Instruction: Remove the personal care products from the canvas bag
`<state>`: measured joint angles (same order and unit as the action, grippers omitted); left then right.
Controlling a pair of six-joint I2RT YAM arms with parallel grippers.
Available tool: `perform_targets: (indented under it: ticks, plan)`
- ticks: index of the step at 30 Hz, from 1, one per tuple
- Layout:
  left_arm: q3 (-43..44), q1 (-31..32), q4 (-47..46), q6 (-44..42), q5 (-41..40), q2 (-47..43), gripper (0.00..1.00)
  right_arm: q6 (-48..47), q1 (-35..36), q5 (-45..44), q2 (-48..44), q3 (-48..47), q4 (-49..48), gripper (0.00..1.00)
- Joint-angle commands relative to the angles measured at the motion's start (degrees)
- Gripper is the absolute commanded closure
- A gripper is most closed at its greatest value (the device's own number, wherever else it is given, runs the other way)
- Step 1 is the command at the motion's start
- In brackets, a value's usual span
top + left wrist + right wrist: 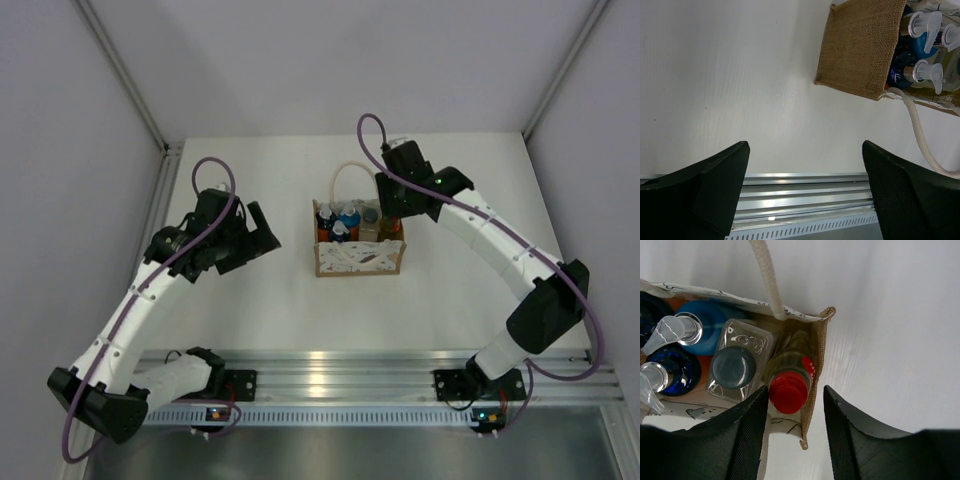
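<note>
The canvas bag (360, 256) stands mid-table, and the personal care products (345, 222) are upright inside it. In the right wrist view I see blue pump bottles (700, 335), a clear bottle with a dark grey cap (734, 367) and a yellow bottle with a red cap (790, 362) in the bag's corner. My right gripper (795, 390) hangs over that corner with its jaws part closed. One finger (752, 430) is against the red cap, and the other stands outside the bag wall (816, 365) with a gap. My left gripper (805, 146) is wide open and holds nothing, left of the bag (860, 47).
White rope handles (345, 175) loop up and behind the bag, and one hangs down over its front. An aluminium rail (330, 365) runs along the near edge. Grey walls close in the back and both sides.
</note>
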<state>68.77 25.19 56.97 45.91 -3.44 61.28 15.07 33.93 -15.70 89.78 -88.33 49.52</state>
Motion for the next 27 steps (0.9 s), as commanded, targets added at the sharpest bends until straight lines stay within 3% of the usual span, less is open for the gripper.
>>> perform_targets:
  ticks: [1,12,27]
  plan:
    - [-0.31,0.3,-1.95,-0.56,-0.34,-0.9,0.01,-0.3,1.13,0.23,0.84,-3.34,-2.14,0.54]
    - [-0.13,0.21,-1.86,-1.0,-0.51,-0.63,0.01,0.31,1.13,1.11,1.45,-0.88,-2.58,0.63]
    - [-0.57,0.21,-1.77,-1.52,-0.69,-2.48,0.02,1.28,1.14,2.43,1.19,2.46,-4.08,0.66]
